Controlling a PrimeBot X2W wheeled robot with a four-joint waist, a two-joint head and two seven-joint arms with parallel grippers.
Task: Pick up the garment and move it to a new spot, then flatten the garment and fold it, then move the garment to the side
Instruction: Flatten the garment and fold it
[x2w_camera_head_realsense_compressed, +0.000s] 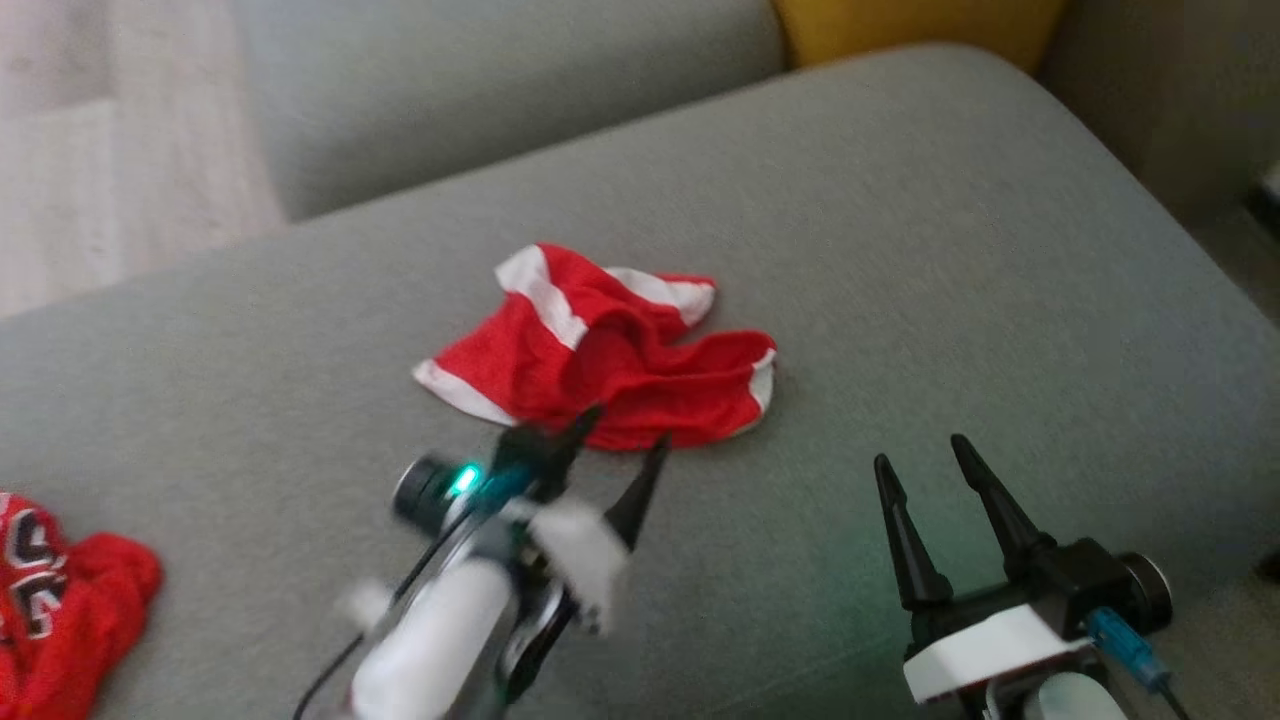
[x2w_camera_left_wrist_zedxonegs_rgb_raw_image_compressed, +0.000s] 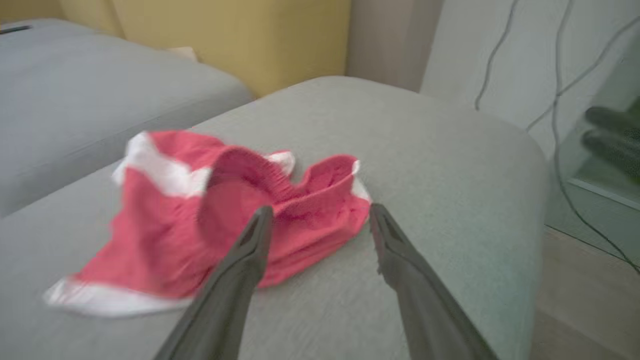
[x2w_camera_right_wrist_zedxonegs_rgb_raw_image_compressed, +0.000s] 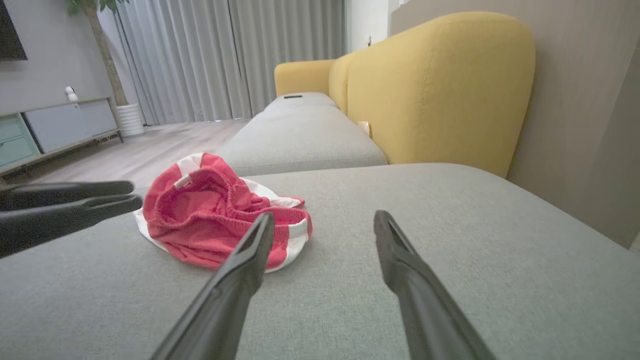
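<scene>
Red garment on grey cushion; left claw wide open at its edge, right claw wide open, both empty.

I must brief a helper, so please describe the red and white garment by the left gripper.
Look at the wide grey fabric sofa cushion. Near its middle lies a crumpled red knit garment with white bands, just beyond the open left gripper. The other red cloth, farther left, carries black and white lettering instead.
</scene>
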